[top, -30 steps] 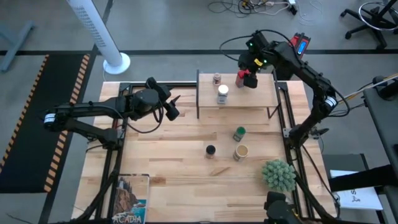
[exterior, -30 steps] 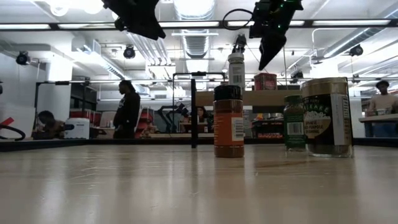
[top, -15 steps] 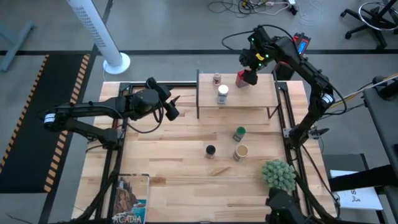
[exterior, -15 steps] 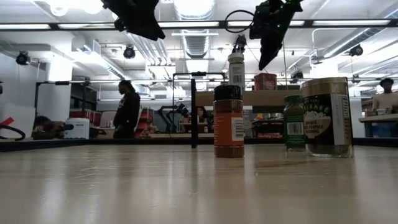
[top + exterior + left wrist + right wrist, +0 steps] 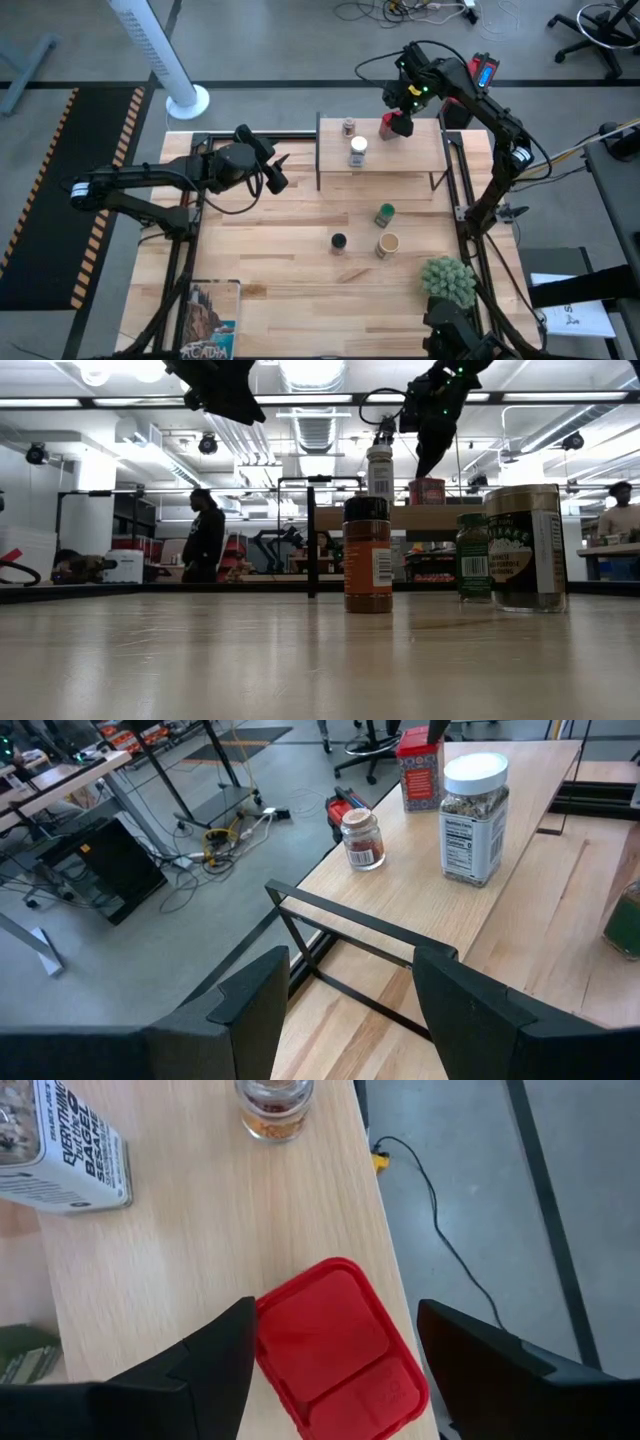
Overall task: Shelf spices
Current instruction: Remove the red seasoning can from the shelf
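The shelf (image 5: 400, 150) stands at the table's far side. On it are a red square tin (image 5: 390, 125), a small grey-lidded jar (image 5: 348, 127) and a white-lidded jar (image 5: 357, 150). My right gripper (image 5: 335, 1370) is open just above the red tin (image 5: 340, 1350), one finger on either side and clear of it. On the tabletop stand a green-lidded jar (image 5: 384, 214), a black-lidded jar (image 5: 338, 242) and a tan cylinder (image 5: 387, 244). My left gripper (image 5: 278, 172) waits open to the left of the shelf, above the table.
A spiky green plant (image 5: 447, 280) stands at the near right and a book (image 5: 210, 318) lies at the near left corner. The shelf's dark side panel (image 5: 318, 150) rises between my left gripper and the jars. Bare wood lies in the table's middle and left.
My right gripper has drawn back a little toward the table's far edge over the red tin, which stays upright on the shelf.
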